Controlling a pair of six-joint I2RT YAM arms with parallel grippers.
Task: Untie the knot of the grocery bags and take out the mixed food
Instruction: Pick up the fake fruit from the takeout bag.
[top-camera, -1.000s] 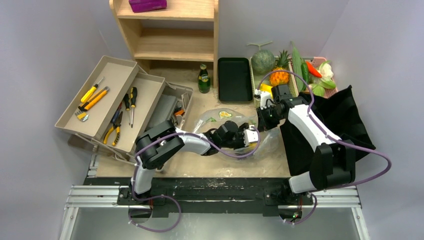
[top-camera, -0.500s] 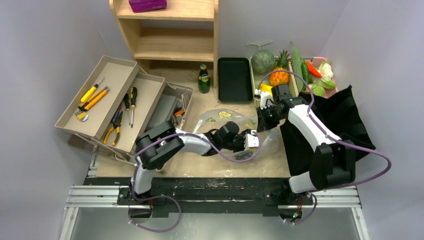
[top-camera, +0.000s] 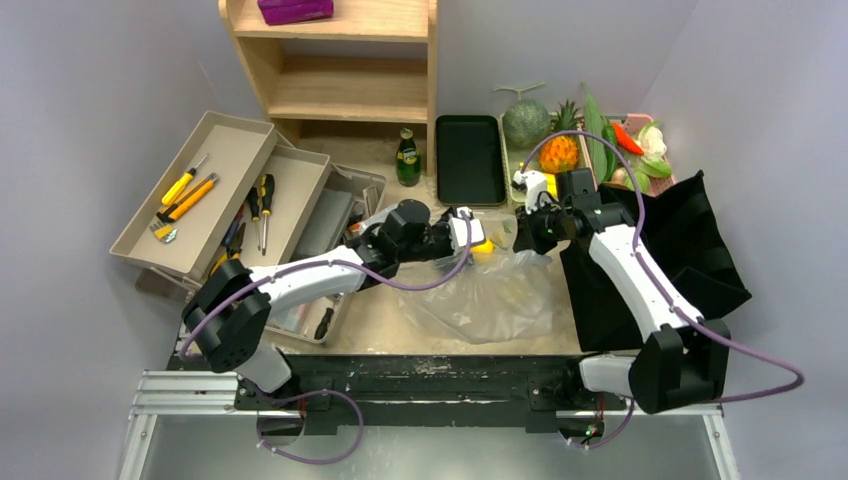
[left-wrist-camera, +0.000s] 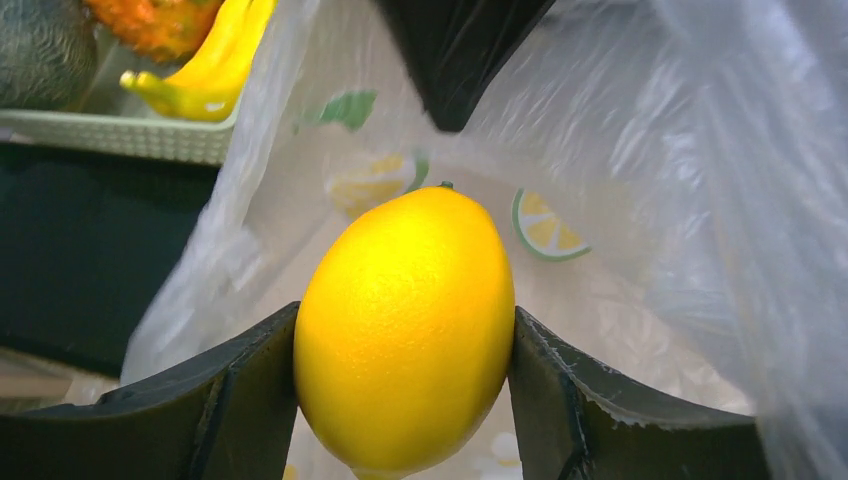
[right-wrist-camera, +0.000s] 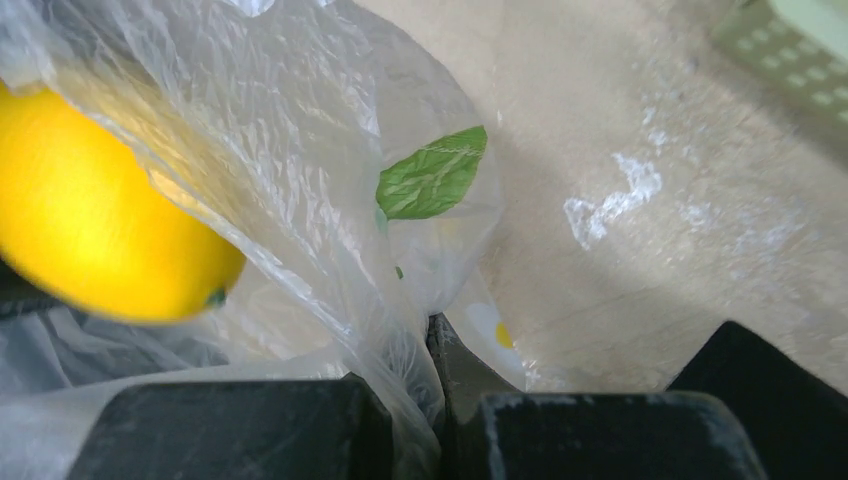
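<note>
Lemon (left-wrist-camera: 404, 330) held at the mouth of the plastic bag (top-camera: 480, 295), mid-frame.
Left jaws grasp the lemon; right jaws clench the bag's edge.

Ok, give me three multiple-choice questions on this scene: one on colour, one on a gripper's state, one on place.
1. The fruit in the left gripper is: A red, B yellow, C green.
2. The right gripper is: A wide open, B shut on the plastic bag, C out of view.
3. The green bottle stands: A beside the black tray, B inside the plastic bag, C in the left gripper.
Answers: 1 B, the fruit between its fingers is plainly yellow; 2 B, bag film is pinched in its shut jaws; 3 A, it stands upright left of the tray.
</note>
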